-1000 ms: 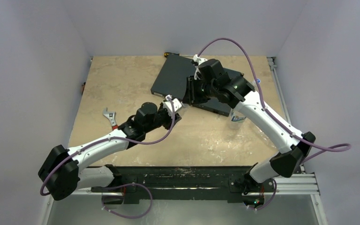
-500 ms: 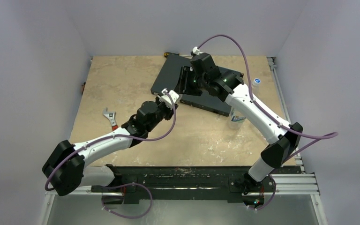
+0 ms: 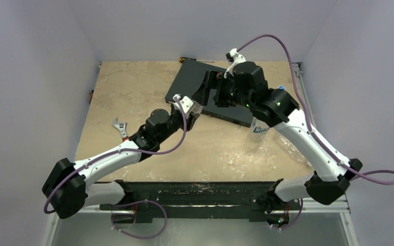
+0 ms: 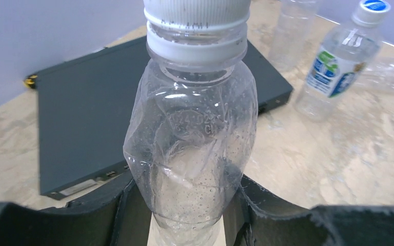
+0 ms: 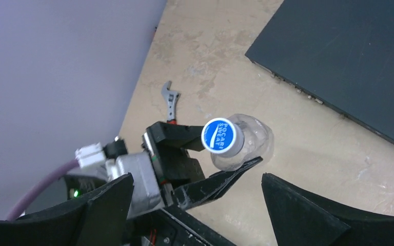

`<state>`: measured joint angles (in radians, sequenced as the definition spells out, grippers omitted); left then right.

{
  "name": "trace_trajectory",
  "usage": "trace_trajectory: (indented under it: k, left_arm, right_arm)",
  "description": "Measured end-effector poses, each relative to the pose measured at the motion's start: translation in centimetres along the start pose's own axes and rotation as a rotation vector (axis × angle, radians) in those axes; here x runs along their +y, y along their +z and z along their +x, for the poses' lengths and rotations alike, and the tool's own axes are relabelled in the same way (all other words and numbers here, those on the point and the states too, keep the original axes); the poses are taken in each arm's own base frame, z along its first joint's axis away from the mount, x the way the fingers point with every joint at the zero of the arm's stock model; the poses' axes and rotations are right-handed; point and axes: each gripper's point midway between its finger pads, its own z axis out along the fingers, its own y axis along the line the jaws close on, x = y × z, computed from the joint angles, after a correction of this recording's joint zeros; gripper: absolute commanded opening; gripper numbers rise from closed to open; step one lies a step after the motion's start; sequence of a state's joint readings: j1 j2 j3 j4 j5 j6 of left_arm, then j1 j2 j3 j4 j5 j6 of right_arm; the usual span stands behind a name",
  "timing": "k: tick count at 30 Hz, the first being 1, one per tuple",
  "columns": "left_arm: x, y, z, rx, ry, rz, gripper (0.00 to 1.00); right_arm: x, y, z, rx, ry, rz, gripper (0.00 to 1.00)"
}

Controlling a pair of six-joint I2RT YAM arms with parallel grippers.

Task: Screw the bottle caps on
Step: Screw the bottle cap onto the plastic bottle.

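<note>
Though the wrench (image 3: 120, 128) lies at the left of the table (image 3: 133, 92), it has no part in this job. Just right of it, my left pincer (image 4: 187, 205) is partly closed on the lower body of a clear bottle (image 4: 190, 138), gripping it roughly upright. The soft wall is dented and creased above my fingers (image 4: 128, 205). The bottle's cap (image 5: 219, 136) sits square on the neck, blue top up, with a clear gap between its white skirt and the collar ring. Beyond the bottle, farther back, lies the flat black box (image 3: 190, 82).

To the right, my right pincer (image 5: 197, 182) hangs above the bottle, spread wide and holding nothing, well clear of the cap. At the right of the table stands a labelled bottle (image 4: 333, 72) with a cap on. Behind it is another clear one, its top cut off from view, so I cannot tell whether it is capped.

I judge I am in the screwing step on the bottle I hold, with my right pincer off the cap. The cap is not yet fully down. The next move, as I judge it, is to centre my right pincer over the cap, close on its skirt and twist, while my left grips firmly without crushing the thin wall.
</note>
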<state>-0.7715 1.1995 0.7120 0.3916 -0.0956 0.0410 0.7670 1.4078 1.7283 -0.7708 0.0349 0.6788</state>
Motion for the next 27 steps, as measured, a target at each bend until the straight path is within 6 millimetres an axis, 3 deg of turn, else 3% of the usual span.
trace_trajectory:
  k: [7, 13, 17, 23, 27]
  left_arm:
    - [-4.3, -0.8, 0.5, 0.07, -0.07, 0.237, 0.0]
    - [-8.2, -3.7, -0.2, 0.115, -0.163, 0.466, 0.0]
    - [-9.9, -5.4, -1.9, 0.109, -0.224, 0.572, 0.0]
    - [-11.4, -6.6, -4.2, 0.118, -0.295, 0.679, 0.0]
    - [-12.0, -7.0, -4.1, 0.145, -0.332, 0.717, 0.0]
  right_arm:
    - [0.2, -4.2, -0.2, -0.114, -0.143, -0.107, 0.98]
    - [0.0, -6.1, -0.5, -0.234, -0.212, -0.191, 0.98]
    - [0.4, -6.3, -1.0, -0.289, -0.224, -0.255, 0.98]
    - [2.2, -4.6, -0.9, -0.266, -0.248, -0.376, 0.98]
    - [3.2, -4.0, -0.7, -0.267, -0.255, -0.457, 0.98]
